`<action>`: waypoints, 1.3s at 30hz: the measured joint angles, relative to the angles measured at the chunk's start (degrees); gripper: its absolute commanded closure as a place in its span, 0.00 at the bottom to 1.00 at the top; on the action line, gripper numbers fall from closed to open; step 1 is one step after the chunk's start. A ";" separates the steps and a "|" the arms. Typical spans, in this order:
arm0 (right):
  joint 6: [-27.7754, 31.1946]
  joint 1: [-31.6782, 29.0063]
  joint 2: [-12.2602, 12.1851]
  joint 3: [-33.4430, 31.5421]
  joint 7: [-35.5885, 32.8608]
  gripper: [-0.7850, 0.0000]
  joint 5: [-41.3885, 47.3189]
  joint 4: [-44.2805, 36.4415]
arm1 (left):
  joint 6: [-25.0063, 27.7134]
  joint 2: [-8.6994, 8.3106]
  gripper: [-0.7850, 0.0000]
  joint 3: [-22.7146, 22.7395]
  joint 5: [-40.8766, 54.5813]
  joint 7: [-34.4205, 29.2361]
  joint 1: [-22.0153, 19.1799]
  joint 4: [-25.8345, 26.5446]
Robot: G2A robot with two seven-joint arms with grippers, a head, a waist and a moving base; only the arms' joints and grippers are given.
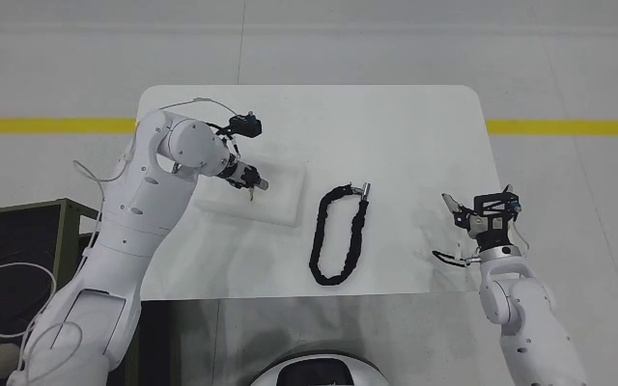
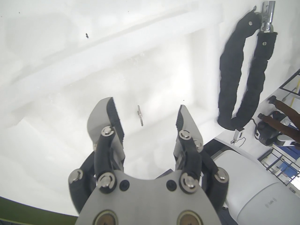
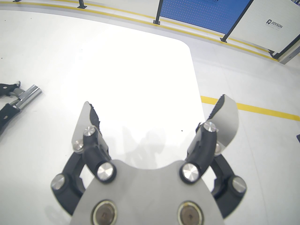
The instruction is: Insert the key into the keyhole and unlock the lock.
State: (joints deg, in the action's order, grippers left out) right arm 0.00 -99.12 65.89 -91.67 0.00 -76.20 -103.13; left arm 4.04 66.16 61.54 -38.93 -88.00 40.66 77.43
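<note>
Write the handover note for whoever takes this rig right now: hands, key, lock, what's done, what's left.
Left hand: open, over the white foam block, straddling the key without gripping it.
Right hand: open and empty, at the table edge on its own side, apart from the lock.
Key: on the foam block, seen edge-on.
Chain lock: lying in a closed loop mid-table, its metal cylinder at the far end.
Done: nothing yet; the key is not picked up.
Left: grasp the key, insert it into the keyhole, turn to unlock.
</note>
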 measured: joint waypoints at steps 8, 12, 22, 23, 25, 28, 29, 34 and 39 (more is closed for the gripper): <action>0.00 0.00 0.00 0.00 0.00 0.00 0.00 0.00 | -0.56 -0.08 0.92 -0.46 -0.62 0.00 -0.50 -1.60; 0.00 0.00 0.00 0.00 0.00 0.00 0.00 0.00 | -0.81 -0.09 1.00 -0.38 -0.68 0.00 -0.60 -2.26; 0.00 0.00 0.00 0.00 0.00 0.00 0.00 0.00 | -0.59 -0.48 1.00 1.02 2.58 0.00 -0.83 -0.35; 0.00 0.00 0.00 0.00 0.00 0.00 0.00 0.00 | -0.95 -0.68 1.00 1.21 2.30 0.00 -0.95 0.45; 0.00 0.00 0.00 0.00 0.00 0.00 0.00 0.00 | -2.13 -1.18 1.00 1.99 0.63 0.00 -0.89 3.27; 0.00 0.00 0.00 0.00 0.00 0.00 0.00 0.00 | -4.37 -1.94 1.00 2.97 -1.67 0.00 0.19 7.72; 0.00 0.00 0.00 0.00 0.00 0.00 0.00 0.00 | -5.23 -2.19 1.00 3.02 -2.74 0.00 0.60 8.90; 0.00 0.00 0.00 0.00 0.00 0.00 0.00 0.00 | -10.19 -3.48 1.00 0.73 -8.97 0.00 2.31 11.97; 0.00 0.00 0.00 0.00 0.00 0.00 0.00 0.00 | -18.37 -4.25 1.00 0.87 -12.70 0.07 2.21 16.51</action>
State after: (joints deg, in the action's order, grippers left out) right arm 0.00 -99.12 65.89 -91.67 0.00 -76.20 -103.13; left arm -14.33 61.92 62.41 -51.62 -87.93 42.86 93.94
